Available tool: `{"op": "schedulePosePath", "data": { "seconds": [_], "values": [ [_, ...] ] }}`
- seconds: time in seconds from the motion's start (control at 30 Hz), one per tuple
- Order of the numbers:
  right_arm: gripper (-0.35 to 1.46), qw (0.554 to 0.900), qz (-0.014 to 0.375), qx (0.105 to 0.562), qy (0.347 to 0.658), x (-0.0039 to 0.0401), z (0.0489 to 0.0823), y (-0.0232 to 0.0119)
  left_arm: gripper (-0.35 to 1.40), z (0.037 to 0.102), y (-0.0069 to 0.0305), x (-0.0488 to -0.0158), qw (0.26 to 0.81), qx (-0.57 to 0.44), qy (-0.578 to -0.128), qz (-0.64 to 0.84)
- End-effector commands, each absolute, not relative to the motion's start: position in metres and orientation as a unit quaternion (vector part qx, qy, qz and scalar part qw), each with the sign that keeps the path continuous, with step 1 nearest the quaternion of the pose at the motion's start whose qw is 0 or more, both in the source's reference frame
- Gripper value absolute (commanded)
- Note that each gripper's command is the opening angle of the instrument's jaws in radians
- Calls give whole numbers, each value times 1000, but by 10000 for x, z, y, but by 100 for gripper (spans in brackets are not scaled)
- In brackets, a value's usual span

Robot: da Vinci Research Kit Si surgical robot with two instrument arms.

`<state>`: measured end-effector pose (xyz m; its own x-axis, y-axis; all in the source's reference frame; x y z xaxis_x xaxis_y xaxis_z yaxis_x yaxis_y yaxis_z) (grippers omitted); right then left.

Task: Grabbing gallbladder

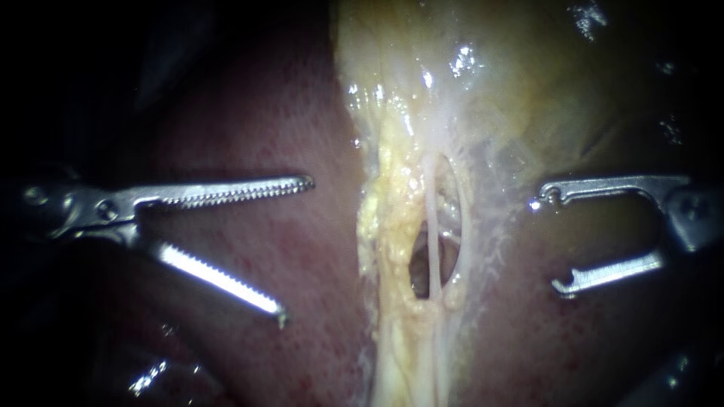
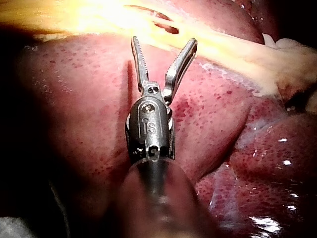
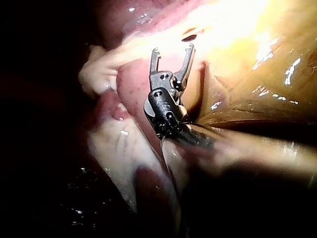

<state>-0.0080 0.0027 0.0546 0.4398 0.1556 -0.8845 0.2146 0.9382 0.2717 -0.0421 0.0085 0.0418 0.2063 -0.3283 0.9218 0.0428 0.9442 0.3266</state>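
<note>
Left instrument hovers over the dark red liver, toothed jaws spread wide and gripping nothing, just left of the thin pale tubes running down the middle. Right instrument faces it from the far side of the tubes, hook-tipped jaws gaping, empty too. The gallbladder sits up at the top right, yellow-green and glistening, neither instrument touching it.
</note>
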Motion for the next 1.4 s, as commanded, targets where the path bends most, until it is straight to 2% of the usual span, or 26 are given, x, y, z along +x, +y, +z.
{"op": "schedulePosePath", "data": {
  "seconds": [0.03,0.33,0.9,1.4],
  "values": [
    [60,830,-18,175,529,-81,546,28,79,418,86,-421,768,115,-618,-122],
    [60,830,-18,175,529,-82,546,28,79,409,108,-427,768,113,-615,-139],
    [60,830,-17,174,530,-82,547,29,47,425,119,-463,776,130,-579,-215],
    [60,830,-18,174,530,-82,548,28,46,457,111,-476,785,135,-562,-225]
  ]
}}
